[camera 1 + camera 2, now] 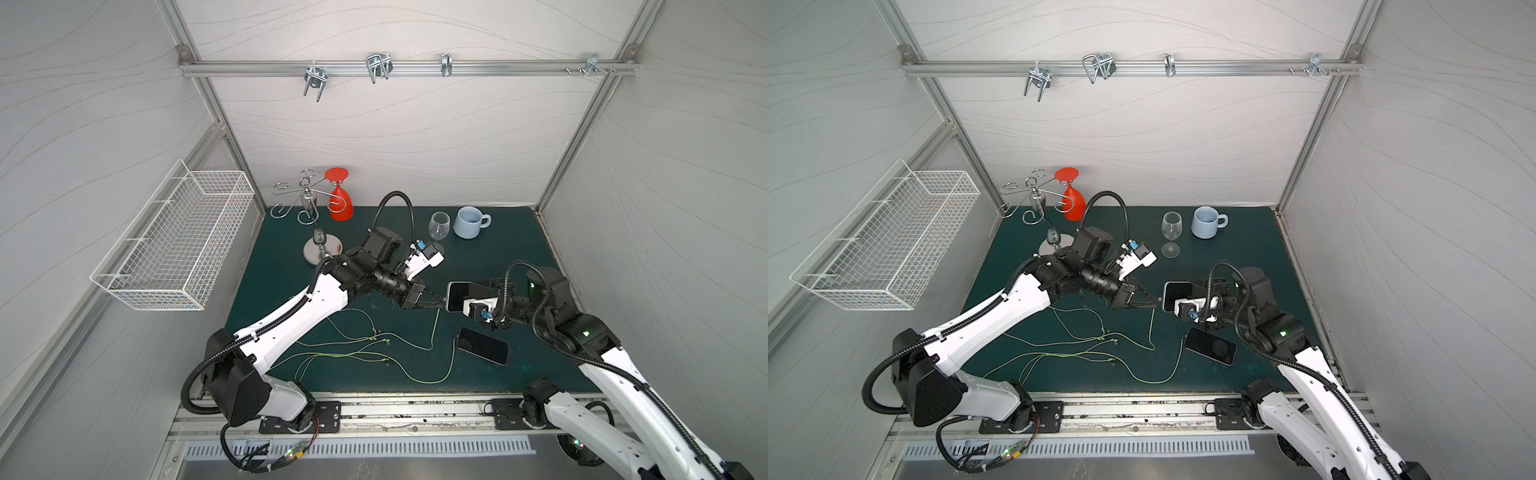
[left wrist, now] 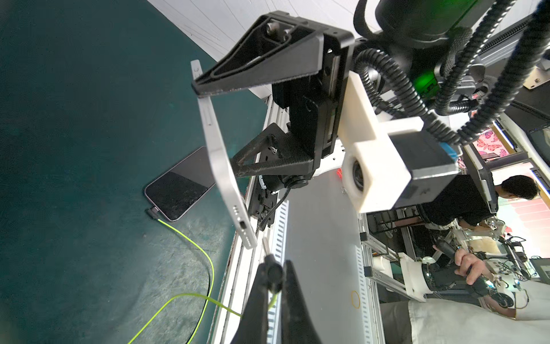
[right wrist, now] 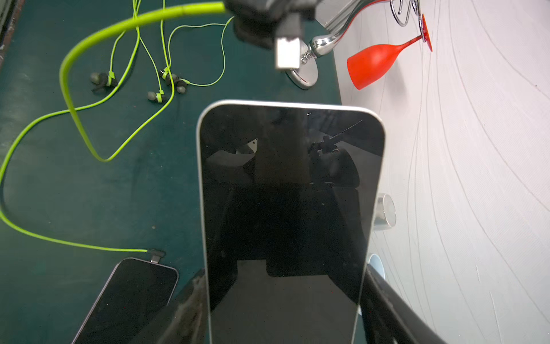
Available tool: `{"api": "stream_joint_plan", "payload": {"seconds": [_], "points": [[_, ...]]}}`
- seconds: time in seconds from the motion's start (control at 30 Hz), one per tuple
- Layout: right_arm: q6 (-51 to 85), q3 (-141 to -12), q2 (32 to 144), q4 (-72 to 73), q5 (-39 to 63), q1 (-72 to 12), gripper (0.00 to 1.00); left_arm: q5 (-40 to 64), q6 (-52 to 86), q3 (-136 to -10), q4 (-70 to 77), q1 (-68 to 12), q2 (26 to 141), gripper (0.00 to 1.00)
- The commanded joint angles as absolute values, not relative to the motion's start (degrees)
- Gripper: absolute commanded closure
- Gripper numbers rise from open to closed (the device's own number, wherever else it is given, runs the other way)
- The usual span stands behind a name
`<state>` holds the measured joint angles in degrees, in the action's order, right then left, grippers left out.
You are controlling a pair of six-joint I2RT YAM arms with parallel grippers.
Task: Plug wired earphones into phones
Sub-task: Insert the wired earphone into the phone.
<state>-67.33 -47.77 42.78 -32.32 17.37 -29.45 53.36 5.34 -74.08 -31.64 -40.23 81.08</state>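
Dark green mat [image 1: 519,266], floor of a white-walled cell; white wire basket [image 1: 174,245], fixed to the wall on the robot's left, off the mat; left arm [image 1: 299,316] and right arm [image 1: 615,365], both reaching in from the near rail towards mid-mat; chrome rack [image 1: 309,208], far left corner, with a red goblet [image 1: 340,203] hanging bowl-down from one hook; pale blue mug [image 1: 469,222], upright at the far edge, a clear wine glass [image 1: 439,226] upright just beside it; raised phone [image 3: 290,193], black screen, silver frame, lifted clear of the mat, port end towards the left arm; right gripper [image 2: 217,129], jaws set wide and clamped on that phone's two long edges; flat phone [image 1: 484,345], screen up on the mat, on the near side of the raised one and apart from it; left gripper [image 2: 275,268], fingers pressed together, pinching the loose plug [image 3: 287,52] by its dark body, its metal tip just beside the raised phone's port end, not in the socket; loose earphones [image 1: 434,328], yellow-green cord dropping from that plug to the mat; plugged earphones [image 3: 59,238], cord looping across the mat to the seated plug [image 3: 156,254] in the flat phone's end; earbuds [image 3: 156,96], four, clustered mid-mat among the crossing cords.
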Motion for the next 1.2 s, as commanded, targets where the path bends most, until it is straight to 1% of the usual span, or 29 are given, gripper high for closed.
{"api": "stream_joint_plan", "payload": {"seconds": [0.0,0.27,0.47,0.8,1.17], "points": [[-66.8,-49.0,42.5,-29.8,18.7,-30.3,0.42,52.7,3.2,-76.5,-31.5,-40.5,81.5,1.0],[-65.6,-49.1,43.4,-27.8,17.9,-30.8,0.42,52.1,1.0,-77.7,-33.8,-40.5,83.2,1.0],[-65.3,-48.2,43.4,-27.7,17.0,-30.8,0.42,51.1,-0.3,-77.4,-34.1,-40.5,82.1,1.0],[-65.4,-47.8,43.4,-28.0,16.7,-30.8,0.43,50.4,1.4,-75.8,-30.8,-40.5,80.9,1.0],[-65.5,-47.8,43.3,-28.3,17.7,-30.9,0.43,49.6,0.2,-75.7,-32.6,-40.5,81.3,1.0]]}}
